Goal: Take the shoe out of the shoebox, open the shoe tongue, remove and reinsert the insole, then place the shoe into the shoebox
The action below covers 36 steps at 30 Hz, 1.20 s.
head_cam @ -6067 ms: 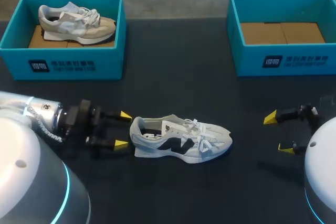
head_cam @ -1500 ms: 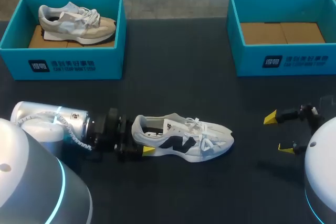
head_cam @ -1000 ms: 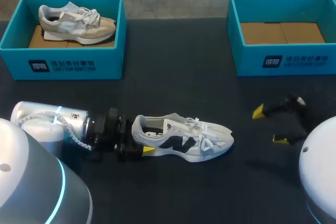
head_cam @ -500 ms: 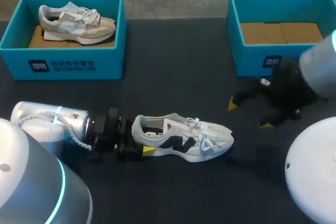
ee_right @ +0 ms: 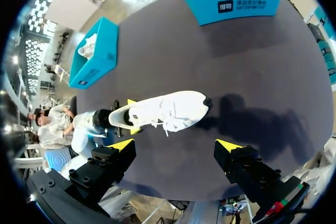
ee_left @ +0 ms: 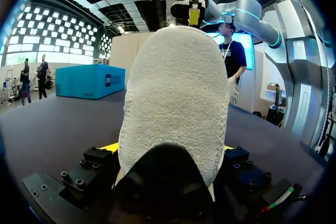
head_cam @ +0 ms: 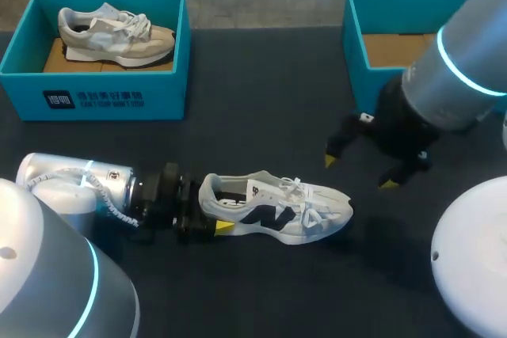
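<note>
A white sneaker with a dark side logo (head_cam: 273, 210) lies on its sole on the dark table, toe to the right. My left gripper (head_cam: 215, 205) is shut on its heel, one yellow tip on each side. That heel (ee_left: 176, 103) fills the left wrist view between the fingers of the left gripper (ee_left: 169, 148). My right gripper (head_cam: 359, 172) hangs open above and just right of the toe, holding nothing. From the right wrist view, the sneaker (ee_right: 163, 111) lies below and ahead of the right gripper (ee_right: 174, 145), with the left gripper (ee_right: 132, 116) at its heel.
A teal shoebox (head_cam: 95, 100) at the back left holds a beige shoe (head_cam: 115, 33). A second teal shoebox (head_cam: 396, 9) at the back right has only cardboard inside and is partly covered by my right arm (head_cam: 451, 77).
My right arm swung in from the table's right edge toward the sneaker's toe, its fingers staying open. The left gripper moved onto the sneaker's heel, and the sneaker has barely moved.
</note>
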Tool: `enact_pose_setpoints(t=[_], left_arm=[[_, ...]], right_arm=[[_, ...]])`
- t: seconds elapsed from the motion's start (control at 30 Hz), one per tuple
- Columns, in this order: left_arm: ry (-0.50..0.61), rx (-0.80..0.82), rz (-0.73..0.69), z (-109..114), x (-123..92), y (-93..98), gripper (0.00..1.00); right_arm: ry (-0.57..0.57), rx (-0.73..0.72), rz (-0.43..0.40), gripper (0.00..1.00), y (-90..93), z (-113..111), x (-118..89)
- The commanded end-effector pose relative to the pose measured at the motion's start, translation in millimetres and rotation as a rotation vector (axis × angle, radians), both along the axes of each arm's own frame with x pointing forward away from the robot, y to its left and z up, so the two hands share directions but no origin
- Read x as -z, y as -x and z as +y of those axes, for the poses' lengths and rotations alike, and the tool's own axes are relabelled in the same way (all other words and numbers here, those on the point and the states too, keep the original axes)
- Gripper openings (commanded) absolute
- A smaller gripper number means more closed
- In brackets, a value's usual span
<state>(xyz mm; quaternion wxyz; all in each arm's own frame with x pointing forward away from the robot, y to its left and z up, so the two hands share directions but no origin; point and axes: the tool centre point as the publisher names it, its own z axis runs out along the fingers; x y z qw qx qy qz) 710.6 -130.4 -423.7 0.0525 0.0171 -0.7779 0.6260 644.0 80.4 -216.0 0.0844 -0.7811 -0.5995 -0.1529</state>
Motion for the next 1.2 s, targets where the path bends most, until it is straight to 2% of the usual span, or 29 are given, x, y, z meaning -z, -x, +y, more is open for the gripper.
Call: enact_pose_setpoints(t=[0.03, 0.17, 0.43, 0.6, 0.77, 1.03, 1.2], left_arm=[[-0.002, 0.002, 0.001, -0.6, 2.5, -4.0, 0.00], [-0.002, 0.002, 0.001, -0.6, 2.5, -4.0, 0.00], [-0.002, 0.002, 0.001, -0.6, 2.5, -4.0, 0.00], [-0.002, 0.002, 0.001, -0.6, 2.5, -4.0, 0.00], [-0.002, 0.002, 0.001, -0.6, 2.5, -4.0, 0.00], [-0.002, 0.002, 0.001, -0.6, 2.5, -4.0, 0.00], [-0.002, 0.002, 0.001, -0.6, 2.5, -4.0, 0.00]], right_arm=[[0.024, 0.002, 0.007, 1.00, -2.7, 3.5, 2.0], [0.024, 0.002, 0.007, 1.00, -2.7, 3.5, 2.0], [0.202, -0.146, -0.005, 1.00, -3.8, 51.0, 6.9], [0.286, -0.178, 0.022, 1.00, -7.7, 73.8, 14.7], [0.353, -0.196, 0.012, 1.00, -18.2, 92.2, 22.0], [0.409, -0.224, -0.007, 1.00, -25.1, 115.7, 35.6], [0.391, -0.222, 0.015, 1.00, -27.7, 117.8, 44.7]])
